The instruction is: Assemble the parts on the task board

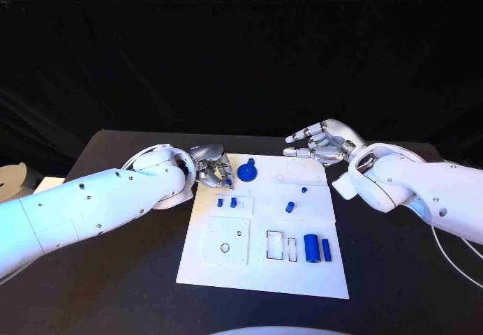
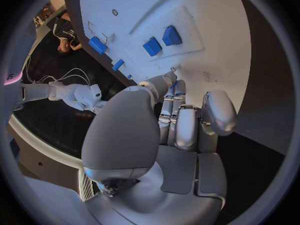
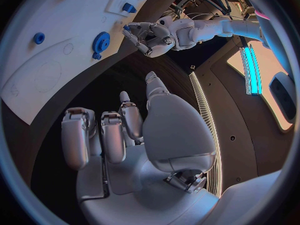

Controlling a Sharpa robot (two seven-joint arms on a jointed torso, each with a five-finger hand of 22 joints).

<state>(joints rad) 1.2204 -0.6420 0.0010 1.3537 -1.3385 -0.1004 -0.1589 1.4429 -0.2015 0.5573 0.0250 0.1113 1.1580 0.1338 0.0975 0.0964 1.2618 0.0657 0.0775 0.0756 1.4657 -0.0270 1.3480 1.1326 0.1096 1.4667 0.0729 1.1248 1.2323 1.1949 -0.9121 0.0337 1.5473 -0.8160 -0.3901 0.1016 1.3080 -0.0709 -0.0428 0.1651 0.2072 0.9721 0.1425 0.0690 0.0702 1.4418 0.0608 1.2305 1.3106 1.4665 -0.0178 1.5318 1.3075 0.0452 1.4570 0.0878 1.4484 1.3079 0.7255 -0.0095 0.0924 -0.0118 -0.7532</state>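
Note:
The white task board (image 1: 302, 279) lies mid-table. On it a blue gear (image 1: 248, 170) sits near the far left corner, two small blue parts (image 1: 227, 202) stand in a left pocket, and two blue cylinders (image 1: 318, 248) lie at the near right. My left hand (image 1: 211, 171) hovers at the board's far left edge beside the gear, its fingers curled in with the tips together; a small blue part shows between them. The left wrist view has the left hand (image 2: 169, 130) with its tips over the board (image 2: 219, 60). My right hand (image 1: 317, 143) is beyond the far right corner, fingers apart, holding nothing.
More small blue parts (image 1: 290, 206) stand mid-board, beside rectangular cut-outs (image 1: 273, 244). A pale object (image 1: 12, 178) sits off the table at the left. A thin cable (image 1: 448, 251) trails on the black table (image 1: 121, 279) at the right.

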